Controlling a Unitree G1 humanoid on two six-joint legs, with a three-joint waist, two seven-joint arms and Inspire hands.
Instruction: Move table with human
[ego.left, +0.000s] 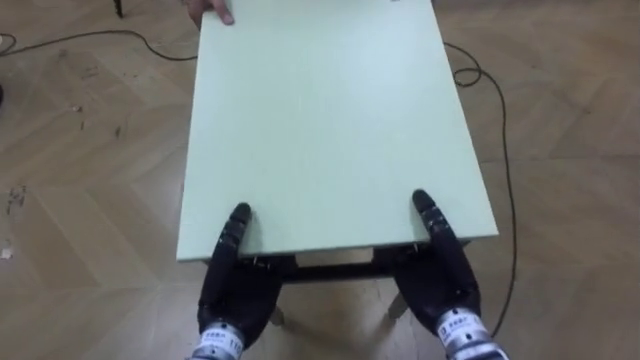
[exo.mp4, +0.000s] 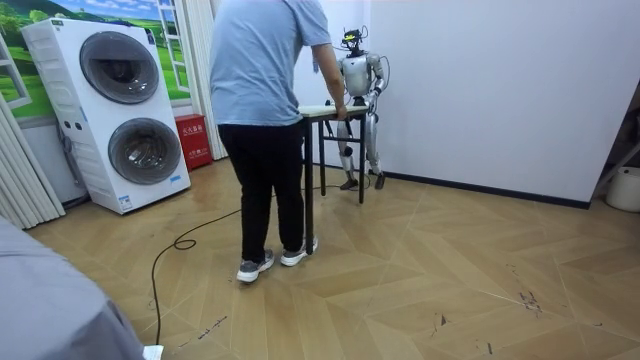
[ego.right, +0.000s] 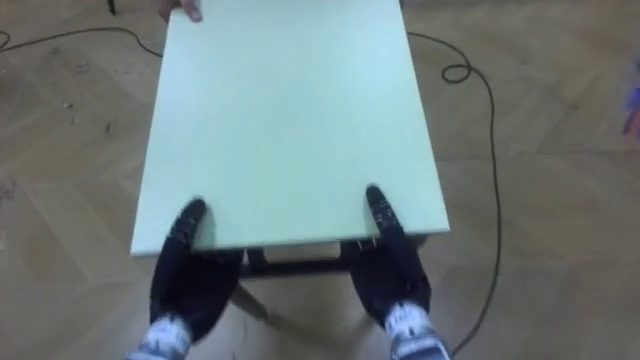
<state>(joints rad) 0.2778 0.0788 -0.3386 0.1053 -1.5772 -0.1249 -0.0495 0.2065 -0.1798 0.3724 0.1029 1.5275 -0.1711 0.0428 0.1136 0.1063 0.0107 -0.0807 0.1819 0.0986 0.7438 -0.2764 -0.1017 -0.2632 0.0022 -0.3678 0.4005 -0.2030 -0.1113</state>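
Two carriers holding one pale green table (ego.left: 320, 130).
Left hand (ego.left: 235, 288) and right hand (ego.left: 447, 275) are clamping its near edge, thumbs on top; a person (exo.mp4: 265, 120) is gripping the far end.

My three views
Head eyes look down closely on the table (ego.left: 320, 120); the room camera, far off, shares it.

Pale green rectangular table (ego.left: 325, 120), dark frame and legs, level, on wood floor
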